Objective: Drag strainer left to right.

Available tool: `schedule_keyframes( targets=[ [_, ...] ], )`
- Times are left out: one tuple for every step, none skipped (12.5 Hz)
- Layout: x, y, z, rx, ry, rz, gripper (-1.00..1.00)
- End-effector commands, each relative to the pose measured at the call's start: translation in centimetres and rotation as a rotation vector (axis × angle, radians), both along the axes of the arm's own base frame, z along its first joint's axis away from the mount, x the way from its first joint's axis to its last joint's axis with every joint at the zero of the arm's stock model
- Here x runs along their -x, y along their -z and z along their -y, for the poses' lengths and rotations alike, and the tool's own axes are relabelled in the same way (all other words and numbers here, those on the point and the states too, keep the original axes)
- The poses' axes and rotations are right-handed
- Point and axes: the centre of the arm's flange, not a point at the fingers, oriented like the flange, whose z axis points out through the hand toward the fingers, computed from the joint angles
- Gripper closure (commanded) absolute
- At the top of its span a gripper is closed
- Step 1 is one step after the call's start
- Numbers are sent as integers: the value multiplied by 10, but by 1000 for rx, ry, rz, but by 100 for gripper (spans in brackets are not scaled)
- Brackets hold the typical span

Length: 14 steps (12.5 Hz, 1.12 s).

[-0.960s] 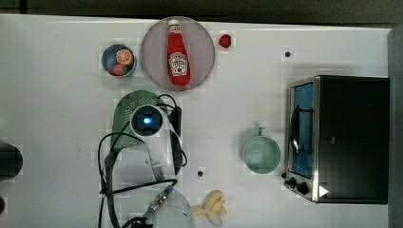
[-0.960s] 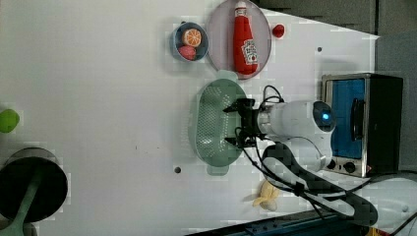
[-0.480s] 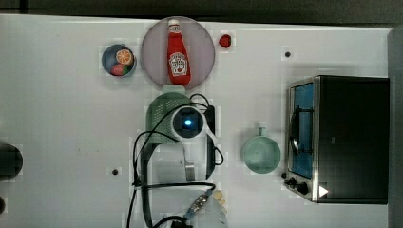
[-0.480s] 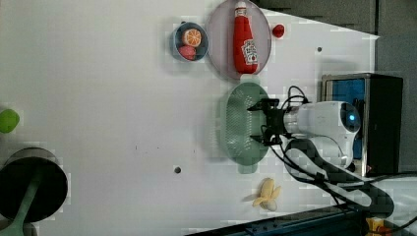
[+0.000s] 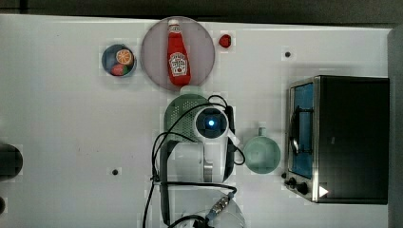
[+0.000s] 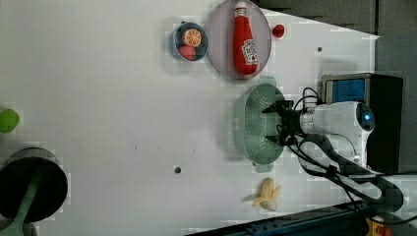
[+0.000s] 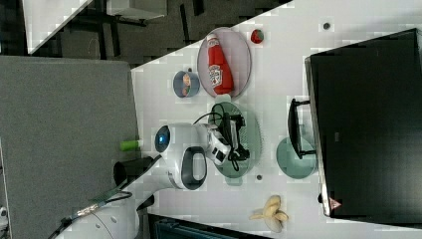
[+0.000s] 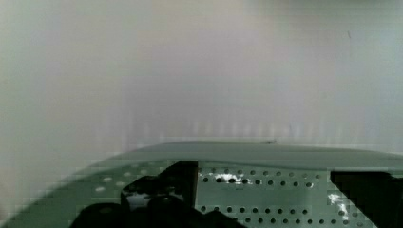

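Gripper [image 6: 276, 124] was spread wide, fingers down inside the strainer [image 6: 253, 123], not clamped on anything; looked like it pushed on the inner wall/bottom rather than held it. In the wrist view the strainer [image 8: 266, 187] sat right under the cam, holes visible btwn the dark fingers [image 8: 152, 199].

Strainer pos: directly below the gripper, mid-table. Top view: strainer [image 5: 183, 111] mostly hidden under the arm, ketchup plate [image 5: 157, 66] just beyond the gripper, round cup [image 5: 261, 154] close beside it toward the top view's right, toaster oven [image 5: 351, 137] further that way.

Progress, my read: drag looked well underway, prob most of it done. Strainer was near centre w/ little free table left before the cup. Remaining: maybe a short bit more rightward, then lift out of the bowl & retract. Risk: bumping the cup if pushed much further. Can't tell the intended end spot.
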Motion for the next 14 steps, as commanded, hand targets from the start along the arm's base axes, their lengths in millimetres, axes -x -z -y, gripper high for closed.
schedule_keyframes(
  targets=[
    [-11, -14, 27, 5, -58, 38, -100],
    [-10, -14, 37, 10, -72, 36, -100],
    [-9, -15, 47, 15, -85, 35, -100],
    [-7, -15, 56, 19, -101, 33, -100],
    [-7, -16, 62, 23, -106, 35, -100],
    [-8, -18, 63, 23, -106, 37, -100],
    [-12, -22, 60, 22, -112, 48, -100],
    [-15, -29, 53, 18, -123, 59, -100],
    [-18, -38, 43, 10, -140, 68, -100],
    [-20, -52, 30, -2, -162, 64, -100],
    [-20, -67, 18, -15, -181, 48, -100],
    [-22, -92, 6, -24, -224, 58, -100],
    [-22, -116, -7, -32, -292, 65, -100],
    [-21, -143, -18, -36, -374, 82, -100]
  ],
)
